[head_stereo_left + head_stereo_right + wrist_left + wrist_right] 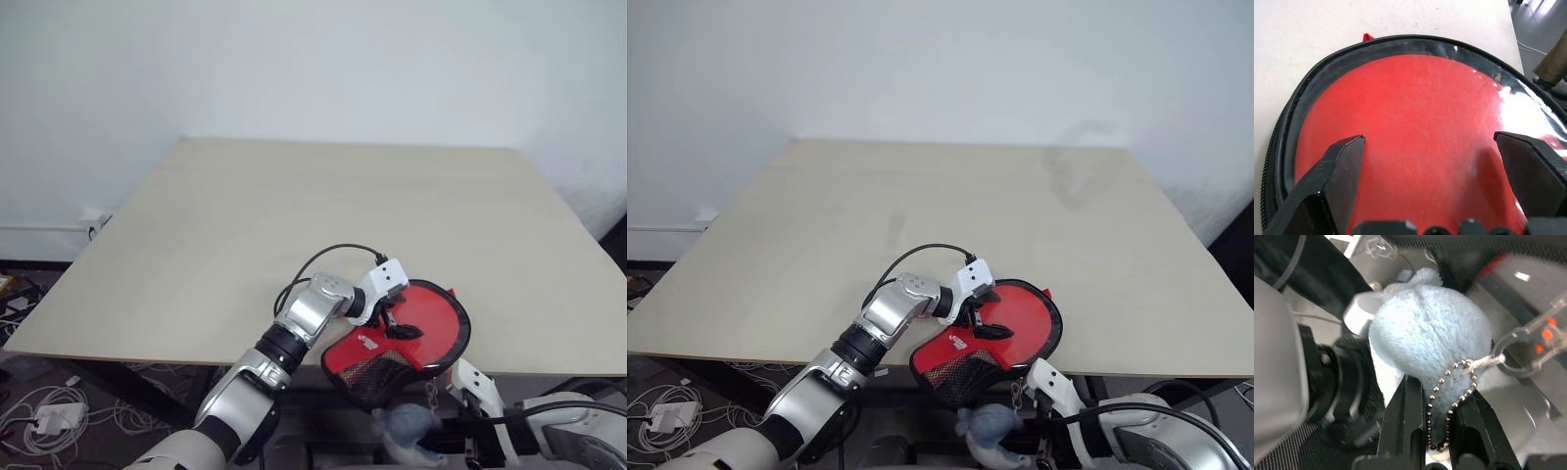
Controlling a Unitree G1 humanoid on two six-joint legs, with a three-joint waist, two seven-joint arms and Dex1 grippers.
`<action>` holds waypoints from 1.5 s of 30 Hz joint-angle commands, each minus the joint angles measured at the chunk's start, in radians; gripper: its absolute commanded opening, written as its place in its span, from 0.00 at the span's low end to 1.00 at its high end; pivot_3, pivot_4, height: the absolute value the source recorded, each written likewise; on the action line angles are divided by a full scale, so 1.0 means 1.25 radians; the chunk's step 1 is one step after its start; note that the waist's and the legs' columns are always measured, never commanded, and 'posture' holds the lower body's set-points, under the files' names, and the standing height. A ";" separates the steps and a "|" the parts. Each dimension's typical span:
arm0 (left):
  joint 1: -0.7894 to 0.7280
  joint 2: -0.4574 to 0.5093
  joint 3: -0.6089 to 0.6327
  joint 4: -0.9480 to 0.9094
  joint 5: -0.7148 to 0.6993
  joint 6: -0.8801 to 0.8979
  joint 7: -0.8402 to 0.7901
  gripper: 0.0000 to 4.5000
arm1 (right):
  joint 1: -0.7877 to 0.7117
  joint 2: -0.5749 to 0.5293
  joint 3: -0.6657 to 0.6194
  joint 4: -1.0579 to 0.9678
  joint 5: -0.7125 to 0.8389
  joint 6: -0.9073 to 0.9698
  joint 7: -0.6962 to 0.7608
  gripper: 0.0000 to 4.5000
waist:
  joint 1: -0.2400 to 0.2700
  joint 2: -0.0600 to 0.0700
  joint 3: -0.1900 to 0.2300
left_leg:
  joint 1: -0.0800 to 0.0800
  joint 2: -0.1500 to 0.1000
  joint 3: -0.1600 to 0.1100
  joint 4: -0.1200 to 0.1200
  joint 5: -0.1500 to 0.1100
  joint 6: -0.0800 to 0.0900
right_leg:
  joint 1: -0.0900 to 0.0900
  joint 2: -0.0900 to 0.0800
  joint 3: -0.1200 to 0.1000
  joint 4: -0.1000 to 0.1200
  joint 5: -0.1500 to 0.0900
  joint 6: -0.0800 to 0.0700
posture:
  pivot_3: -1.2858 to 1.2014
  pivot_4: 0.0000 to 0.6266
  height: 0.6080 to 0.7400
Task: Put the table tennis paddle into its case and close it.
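1. Paddle lies inside the case at the near edge of the table. Its red rubber face shows within the black zipper edging, and the mesh-pocket end of the case overhangs the table's front edge.
2. The left gripper rests over the red face with its fingers spread wide, holding nothing. It looks placed to press the case flat while the zipper is drawn.
3. The right gripper is below the table edge, its fingers closed on a pale blue plush charm. The charm is on a ball chain, which seems to serve as the zipper pull.
4. My reading is that the step in hand is closing the case. To do it well, keep the left fingers bearing down steadily so the case does not slide off the edge.
5. Pull the charm along the line of the zipper rather than away from it. The charm is soft and could slip between the pads or jerk the case.
6. Watch that the overhanging end does not tip downward under the pull.
7. The table is a pale beige board, bare apart from the case.
8. A plain white wall stands behind it. Cables and a white power strip lie on the dark floor to the left.
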 commanded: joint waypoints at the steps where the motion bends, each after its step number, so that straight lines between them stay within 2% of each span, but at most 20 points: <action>1: 0.038 0.035 -0.035 0.023 0.022 0.063 -0.007 1.00 | -0.039 0.052 0.087 0.009 0.002 0.009 -0.004 0.04 | 0.000 0.000 0.000 | 0.000 0.000 0.000 0.000 0.000 0.000 | 0.000 0.000 0.000 0.000 0.000 0.000 | 0.52 0.00 1.00; 11: 0.047 0.056 -0.042 -0.010 0.018 0.087 -0.013 1.00 | -0.119 0.127 0.173 0.095 -0.046 -0.005 -0.008 0.03 | -0.001 0.000 -0.002 | 0.001 0.001 0.000 0.002 0.000 0.000 | 0.001 0.001 0.000 0.001 0.000 0.000 | 0.52 0.00 1.00; 14: 0.048 0.059 -0.044 -0.016 0.017 0.091 -0.014 1.00 | -0.126 0.126 0.190 0.094 -0.050 -0.011 0.006 0.03 | -0.001 0.001 -0.002 | 0.001 0.001 0.000 0.002 0.000 0.000 | 0.001 0.001 0.000 0.001 0.000 0.000 | 0.52 0.00 1.00; 19: 0.056 0.082 -0.047 -0.045 0.012 0.113 -0.022 1.00 | -0.089 0.071 0.223 0.064 -0.062 -0.060 0.063 0.03 | -0.001 0.000 -0.002 | 0.001 0.000 0.000 0.002 0.000 0.000 | 0.001 0.001 0.000 0.001 0.000 0.000 | 0.52 0.00 1.00; 24: 0.058 0.098 -0.049 -0.058 0.009 0.125 -0.030 1.00 | -0.079 0.087 0.218 0.033 -0.041 -0.077 0.060 0.03 | -0.001 0.000 -0.002 | 0.002 0.001 0.000 0.002 0.000 0.000 | 0.002 0.001 0.000 0.002 0.000 0.000 | 0.52 0.00 1.00; 30: 0.042 0.089 -0.047 -0.036 0.011 0.115 -0.025 1.00 | -0.064 0.096 0.249 0.026 -0.071 -0.088 0.044 0.03 | -0.001 -0.001 -0.002 | 0.002 0.001 0.000 0.003 0.000 0.000 | 0.002 0.001 0.000 0.002 0.000 0.000 | 0.52 0.00 1.00; 35: 0.029 0.077 -0.045 -0.008 0.013 0.102 -0.020 1.00 | -0.058 0.085 0.183 0.024 -0.046 -0.075 0.026 0.03 | 0.000 0.000 -0.002 | 0.002 0.000 0.000 0.004 0.000 0.000 | 0.002 0.001 0.000 0.003 0.000 0.000 | 0.52 0.00 1.00; 36: 0.026 0.075 -0.045 -0.003 0.013 0.099 -0.019 1.00 | -0.054 0.076 0.158 0.015 -0.031 -0.067 0.028 0.19 | 0.000 0.000 -0.002 | 0.002 0.000 0.000 0.005 0.000 0.000 | 0.003 0.001 0.000 0.003 0.000 0.000 | 0.52 0.00 1.00; 40: 0.018 0.066 -0.045 0.017 0.013 0.089 -0.019 1.00 | -0.042 0.061 0.085 -0.010 0.016 -0.045 0.018 0.48 | 0.000 -0.001 -0.002 | 0.002 0.000 -0.001 0.008 -0.002 -0.003 | 0.005 0.000 0.000 0.003 0.000 0.000 | 0.52 0.00 1.00; 45: 0.011 0.056 -0.046 0.031 0.014 0.083 -0.022 1.00 | -0.034 0.067 0.070 -0.014 0.017 -0.044 -0.003 0.87 | 0.001 -0.001 -0.002 | 0.002 0.000 -0.001 0.009 -0.002 -0.003 | 0.005 0.000 -0.001 0.003 0.000 0.000 | 0.52 0.00 1.00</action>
